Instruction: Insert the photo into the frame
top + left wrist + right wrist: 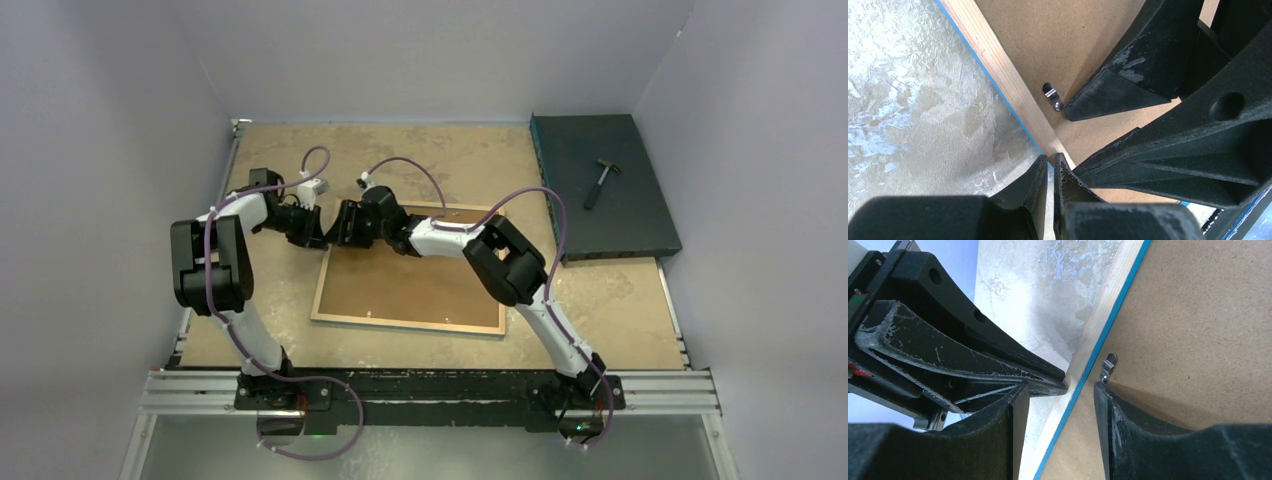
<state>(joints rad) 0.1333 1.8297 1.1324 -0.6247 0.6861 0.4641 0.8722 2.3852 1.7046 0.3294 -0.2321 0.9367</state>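
The frame (405, 325) lies back-up on the table (470, 160) with its pale wood rails uppermost and a brown backing board (410, 285) seated inside it. The photo is not visible in any view, and whether it lies under the board cannot be told. Both arms work partway along the left rail, where a small metal tab (1052, 96) sits on the board just beside the rail. The step in hand appears to be setting this tab. To do it well, brace the rail with one tool and engage the tab's free end with a single fingertip. Turn the tab flat over the board without lifting the board or sliding the frame, and avoid contact between the two tools, which stand very close together. The left gripper (1054, 165) is nearly closed, its tips seeming to pinch the wooden rail. The right gripper (1059, 390) stands roughly half open and holds nothing. Its jaws straddle the rail, one on the table side, the other over the board with its tip just beside the tab.
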